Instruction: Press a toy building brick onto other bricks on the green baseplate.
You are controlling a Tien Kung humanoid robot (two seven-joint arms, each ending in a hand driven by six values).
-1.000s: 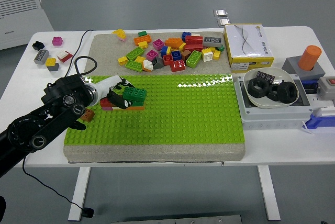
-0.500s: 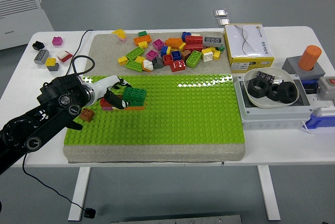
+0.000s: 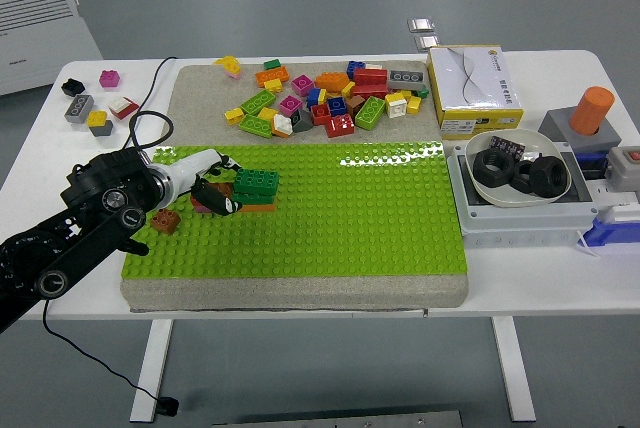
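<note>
White table [image 3: 330, 293] carrying green baseplate [image 3: 340, 218] on grey mat. Loose brick pile [image 3: 325, 98] lying on mat at far side of baseplate. Left arm [image 3: 70, 233] reaching in from left, left hand [image 3: 205, 183] resting at baseplate's far-left area, fingers curling beside small brick stack; grip on anything cannot be told. Dark green brick [image 3: 257, 182] sitting on top of stack, orange brick [image 3: 262, 205] beneath. Small brown brick [image 3: 165, 220] lying at baseplate's left edge.

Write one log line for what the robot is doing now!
left hand | at green brick stack | on green baseplate | grip unclear | right arm unseen
</note>
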